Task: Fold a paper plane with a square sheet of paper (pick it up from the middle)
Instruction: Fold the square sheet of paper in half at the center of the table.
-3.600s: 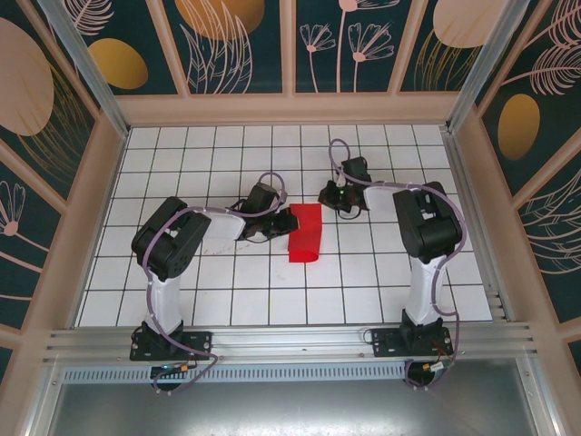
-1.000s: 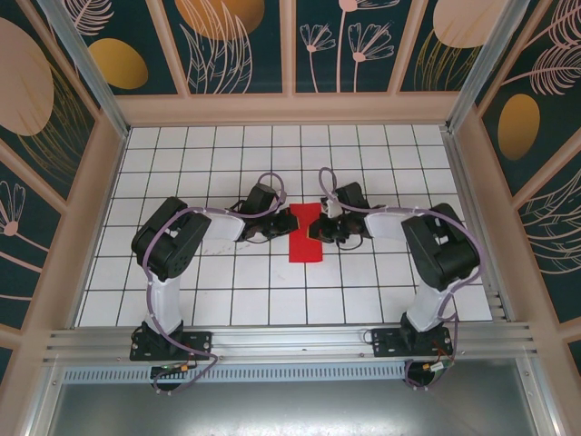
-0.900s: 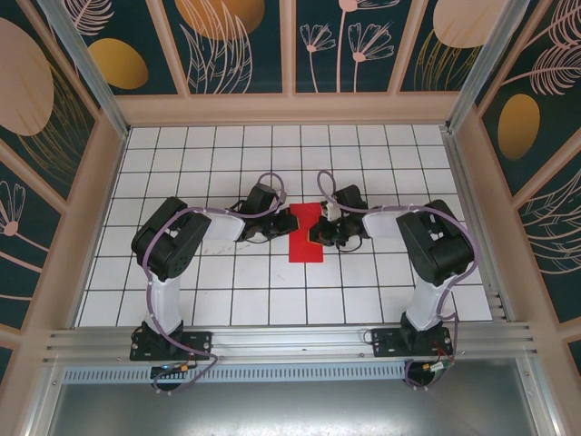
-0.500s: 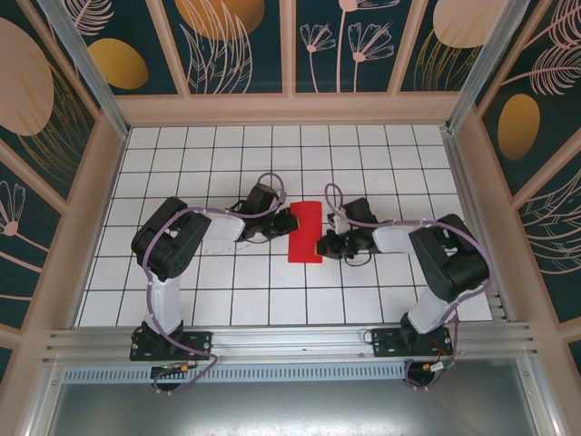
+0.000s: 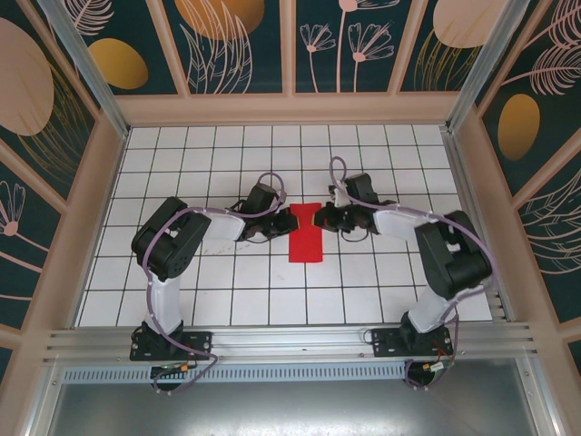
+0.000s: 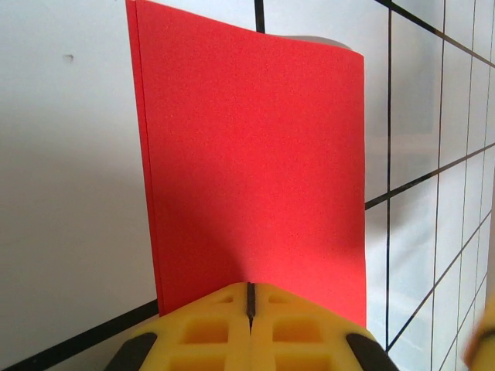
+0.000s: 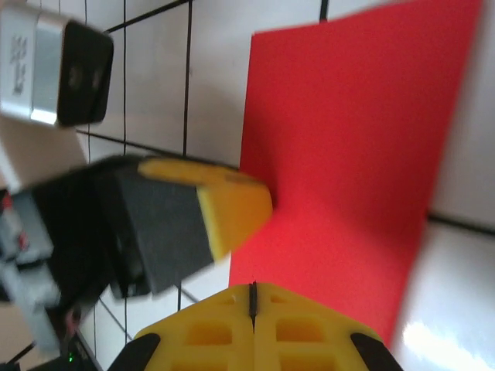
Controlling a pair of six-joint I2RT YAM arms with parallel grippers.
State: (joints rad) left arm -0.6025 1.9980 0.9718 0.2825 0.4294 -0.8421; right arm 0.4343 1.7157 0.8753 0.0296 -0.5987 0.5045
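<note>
No legible txt, nos. or logos. Tiny marks on silver end of small box (image 7: pixel 27 66), right wrist view, too blurred to read. Red paper (image 6: pixel 255 154) plain, unprinted.

left gripper (image 5: pixel 290 221): closed tight, pointing 3 o'clock
right gripper (image 5: pixel 320 218): closed tight, pointing 9 o'clock, facing it

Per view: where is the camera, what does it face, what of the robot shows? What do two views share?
Top external: above, behind, looking down on the table; both arms show.
Left wrist: looks past its shut jaws at the red paper.
Right wrist: faces the paper oppositely; own and left jaws show.
All share the paper.
</note>
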